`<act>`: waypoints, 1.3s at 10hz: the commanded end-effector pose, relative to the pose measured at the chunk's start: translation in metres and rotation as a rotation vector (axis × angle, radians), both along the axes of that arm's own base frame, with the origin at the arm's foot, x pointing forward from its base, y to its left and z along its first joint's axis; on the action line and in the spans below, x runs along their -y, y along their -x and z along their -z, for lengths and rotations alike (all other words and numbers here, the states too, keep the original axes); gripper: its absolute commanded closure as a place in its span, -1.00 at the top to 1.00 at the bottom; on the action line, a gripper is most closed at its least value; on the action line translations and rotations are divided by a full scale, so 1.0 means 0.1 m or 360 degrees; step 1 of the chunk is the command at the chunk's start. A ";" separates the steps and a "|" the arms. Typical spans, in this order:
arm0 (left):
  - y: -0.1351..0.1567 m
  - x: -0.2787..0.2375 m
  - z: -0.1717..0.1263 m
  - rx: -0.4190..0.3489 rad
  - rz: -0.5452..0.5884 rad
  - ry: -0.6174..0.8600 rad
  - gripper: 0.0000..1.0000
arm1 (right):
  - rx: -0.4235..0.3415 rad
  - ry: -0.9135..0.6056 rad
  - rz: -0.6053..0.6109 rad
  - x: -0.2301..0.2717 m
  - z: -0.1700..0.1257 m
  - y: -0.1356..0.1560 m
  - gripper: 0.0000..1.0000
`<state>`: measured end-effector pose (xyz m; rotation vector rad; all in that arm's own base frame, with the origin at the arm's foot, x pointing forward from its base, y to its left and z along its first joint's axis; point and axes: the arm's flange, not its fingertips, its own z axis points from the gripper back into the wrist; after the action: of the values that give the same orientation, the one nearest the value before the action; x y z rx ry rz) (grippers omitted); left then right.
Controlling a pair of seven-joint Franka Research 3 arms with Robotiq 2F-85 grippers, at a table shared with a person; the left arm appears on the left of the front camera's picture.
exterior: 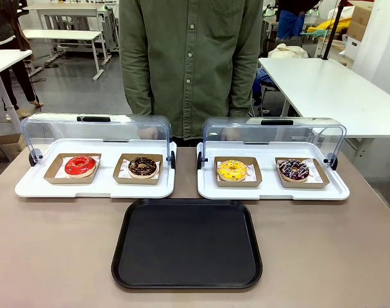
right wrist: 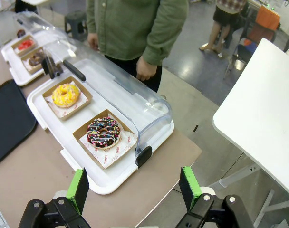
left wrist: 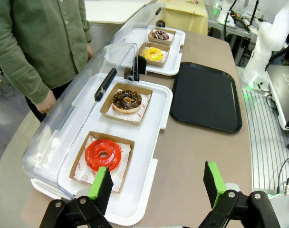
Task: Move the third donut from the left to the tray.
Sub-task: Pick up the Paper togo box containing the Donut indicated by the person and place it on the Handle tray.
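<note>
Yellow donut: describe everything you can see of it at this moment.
The yellow donut is a ring with glossy bright yellow icing and pale sprinkles, whole and lying flat. It rests in a shallow brown cardboard holder, in the left place of the right-hand white tray, whose clear lid is swung back open. It is not yet on the black tray.

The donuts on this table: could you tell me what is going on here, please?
Nothing is being handled yet. The yellow donut, third from the left, sits in its cardboard holder on a white tray with the clear lid open. The black tray in front of it holds nothing. The left gripper and right gripper both hang open near the table's ends, and a person stands at the far side.
</note>
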<state>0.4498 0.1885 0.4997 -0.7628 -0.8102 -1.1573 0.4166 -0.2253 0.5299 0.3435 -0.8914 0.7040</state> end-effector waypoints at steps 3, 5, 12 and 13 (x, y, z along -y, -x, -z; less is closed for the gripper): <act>0.00 0.00 -0.01 0.0003 0.0000 0.0001 1.00 | 0.0056 -0.0016 -0.0022 0.00 0.01 -0.02 1.00; 0.00 0.00 -0.01 0.0003 0.0000 0.0001 1.00 | 0.0056 -0.0016 -0.0022 0.00 0.01 -0.02 1.00; 0.00 0.00 -0.01 0.0003 0.0000 0.0001 1.00 | 0.0056 -0.0016 -0.0022 0.00 0.01 -0.02 1.00; 0.00 0.00 -0.01 0.0003 0.0000 0.0001 1.00 | 0.0056 -0.0016 -0.0022 0.00 0.01 -0.02 1.00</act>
<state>0.4498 0.1885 0.4997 -0.7628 -0.8102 -1.1573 0.4166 -0.2253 0.5299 0.3435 -0.8914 0.7041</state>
